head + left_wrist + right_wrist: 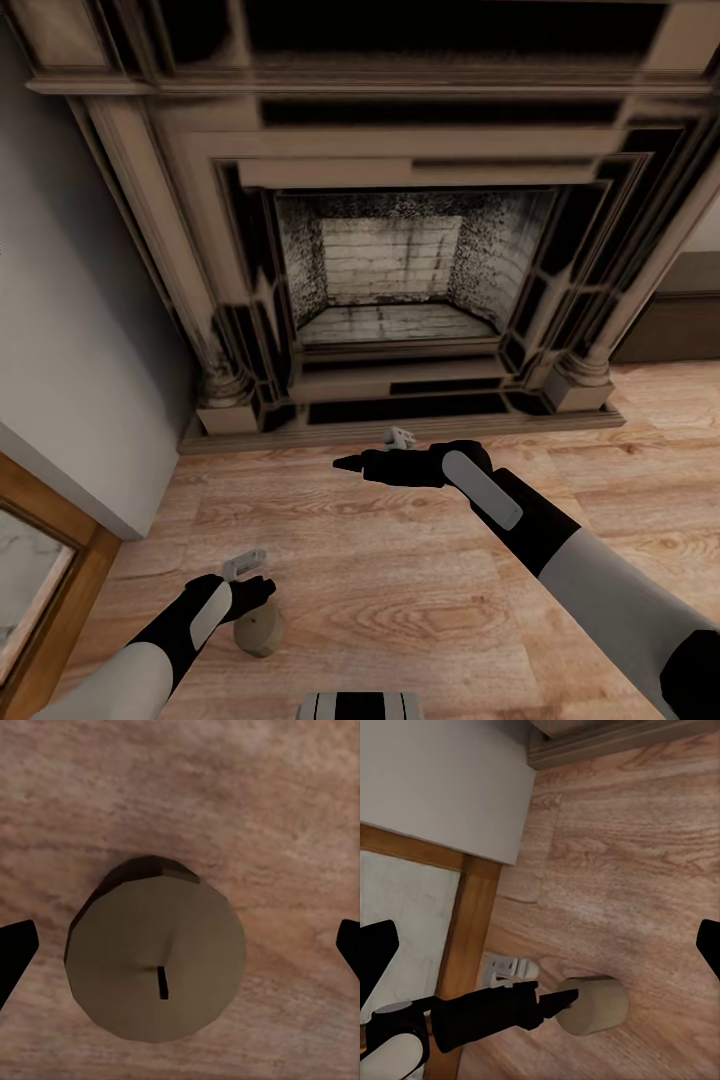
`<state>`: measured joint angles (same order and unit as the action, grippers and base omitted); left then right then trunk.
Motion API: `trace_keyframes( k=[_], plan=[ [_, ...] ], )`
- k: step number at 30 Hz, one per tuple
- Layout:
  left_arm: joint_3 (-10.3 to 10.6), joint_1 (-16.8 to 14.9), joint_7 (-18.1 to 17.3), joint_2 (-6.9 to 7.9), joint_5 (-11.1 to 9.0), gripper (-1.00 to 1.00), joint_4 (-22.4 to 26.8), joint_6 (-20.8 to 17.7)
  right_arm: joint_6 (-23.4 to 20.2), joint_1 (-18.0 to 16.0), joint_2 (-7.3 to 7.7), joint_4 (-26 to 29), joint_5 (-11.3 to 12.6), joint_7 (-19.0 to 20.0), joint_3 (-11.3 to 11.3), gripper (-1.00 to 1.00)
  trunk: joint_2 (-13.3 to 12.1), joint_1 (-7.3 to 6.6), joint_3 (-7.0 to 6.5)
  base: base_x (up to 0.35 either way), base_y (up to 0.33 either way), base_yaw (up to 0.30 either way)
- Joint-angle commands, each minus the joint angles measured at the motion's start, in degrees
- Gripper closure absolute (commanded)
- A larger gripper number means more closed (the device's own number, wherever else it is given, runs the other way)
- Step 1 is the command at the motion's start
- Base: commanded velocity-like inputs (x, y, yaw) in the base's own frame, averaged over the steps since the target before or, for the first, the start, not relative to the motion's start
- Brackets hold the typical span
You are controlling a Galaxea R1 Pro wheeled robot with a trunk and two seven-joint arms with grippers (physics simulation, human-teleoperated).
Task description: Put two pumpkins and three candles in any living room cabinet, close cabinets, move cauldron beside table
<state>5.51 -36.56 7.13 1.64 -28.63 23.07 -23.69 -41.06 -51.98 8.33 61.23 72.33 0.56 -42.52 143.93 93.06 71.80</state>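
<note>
One candle (259, 631): short beige-tan cylinder with a dark wick slot in its flat top, standing upright on the wooden floor (400, 590), in front of the fireplace (390, 270) and nearer the grey wall (70, 330) with its wood-framed panel (40, 570).

Left pincer (262, 590): poised directly above the candle, pointing down; in the left wrist view its black fingertips (15, 952) stand wide apart at either side of the candle (156, 960), not touching it.

Right pincer (345, 464): held out over the bare floor before the hearth, well apart from the candle; its fingertips (376, 952) are spread wide, holding nothing.
</note>
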Motion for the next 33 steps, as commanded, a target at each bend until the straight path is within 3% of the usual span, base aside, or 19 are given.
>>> trace_keyframes(
  k=[1, 22, 33],
  plan=[
    [0.47, 0.00, 0.49, 0.08, -0.68, -1.00, 0.14, -0.22, -0.07, -0.05, 0.04, 0.03, 0.00, 0.06, -0.11, -1.00, 0.02, -0.01, 0.05, 0.017, 0.067, 0.000],
    [0.62, 0.00, 0.49, -0.05, -0.47, -1.00, 0.14, -0.22, -0.07, -0.05, 0.09, 0.03, 0.00, 0.06, -0.11, -1.00, 0.02, -0.01, 0.05, 0.010, 0.044, 0.000],
    [0.48, 0.00, 0.50, -0.06, -0.46, -1.00, 0.14, -0.14, -0.07, -0.05, 0.08, 0.05, 0.00, 0.14, -0.11, -1.00, 0.06, 0.07, 0.71, 0.000, 0.000, 0.000]
  ],
)
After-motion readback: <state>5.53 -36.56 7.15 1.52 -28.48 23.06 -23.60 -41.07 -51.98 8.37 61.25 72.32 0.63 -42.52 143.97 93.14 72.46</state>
